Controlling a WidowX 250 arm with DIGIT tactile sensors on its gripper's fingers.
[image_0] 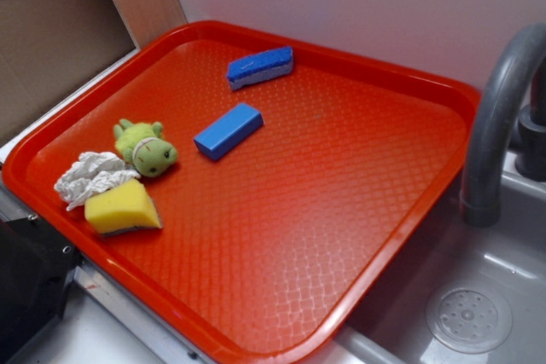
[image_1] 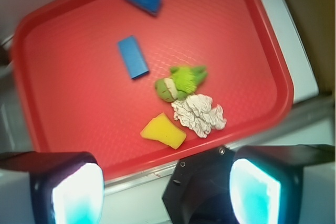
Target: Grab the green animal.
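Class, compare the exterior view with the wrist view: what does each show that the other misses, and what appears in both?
Only the exterior view shows the grey faucet and the sink drain beside the tray.

Only the wrist view shows both jaws of the gripper, standing apart at the bottom edge, above the tray's near rim.

Both show the red tray holding the green animal, the white cloth touching it, the yellow sponge, a blue block and a blue-and-white sponge.

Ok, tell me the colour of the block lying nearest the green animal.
Blue; the block shows best in the exterior view, right of the green animal.
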